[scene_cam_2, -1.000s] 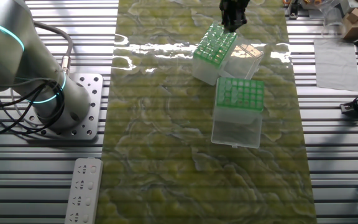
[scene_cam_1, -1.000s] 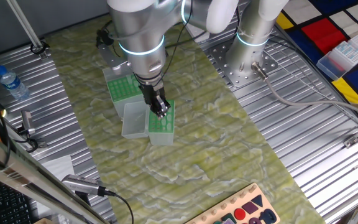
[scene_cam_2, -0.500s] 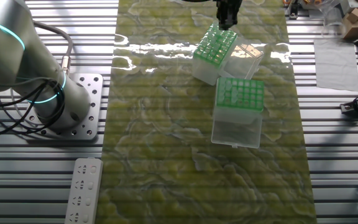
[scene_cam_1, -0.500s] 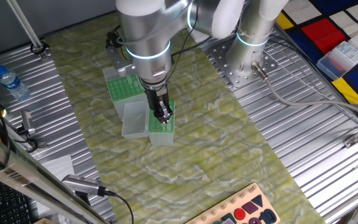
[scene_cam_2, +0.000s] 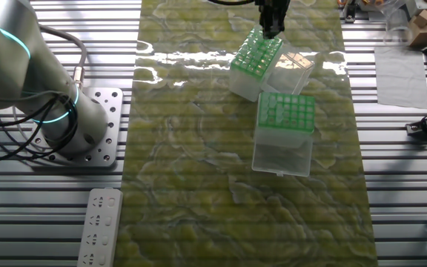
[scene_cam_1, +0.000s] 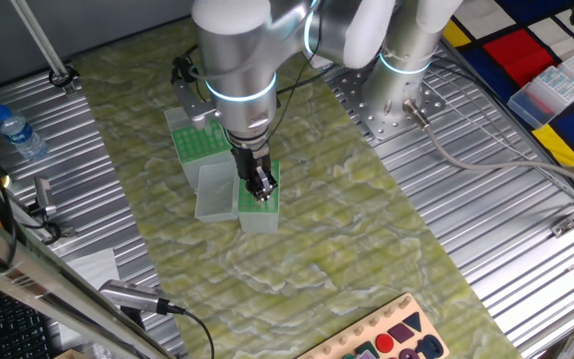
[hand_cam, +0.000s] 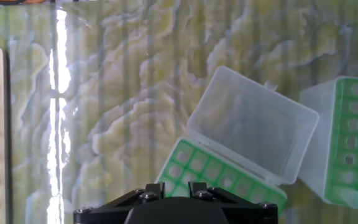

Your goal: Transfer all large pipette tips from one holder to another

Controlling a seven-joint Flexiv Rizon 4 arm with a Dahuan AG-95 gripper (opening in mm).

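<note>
Two translucent holders with green racks stand on the mat. In the other fixed view, the farther holder [scene_cam_2: 254, 63] shows mostly bare green rack. The nearer holder [scene_cam_2: 286, 113] shows mostly bare green rack, with a pale patch at its left. My gripper [scene_cam_2: 271, 28] hangs over the far end of the farther holder. In one fixed view, the gripper [scene_cam_1: 261, 189] sits just above that holder [scene_cam_1: 259, 199]. In the hand view, the fingers [hand_cam: 155, 189] stand slightly apart over the green grid [hand_cam: 210, 171], with nothing seen between them.
Each holder's clear lid lies hinged open beside it [scene_cam_2: 295, 67] [scene_cam_2: 282, 157]. A water bottle [scene_cam_1: 16, 132] stands left of the mat, and a wooden board with coloured pieces [scene_cam_1: 392, 339] lies at the front edge. A second arm's base [scene_cam_2: 65, 122] is bolted beside the mat.
My gripper has shifted a little sideways along the farther holder and come slightly lower over it. The holders and lids have not moved.
</note>
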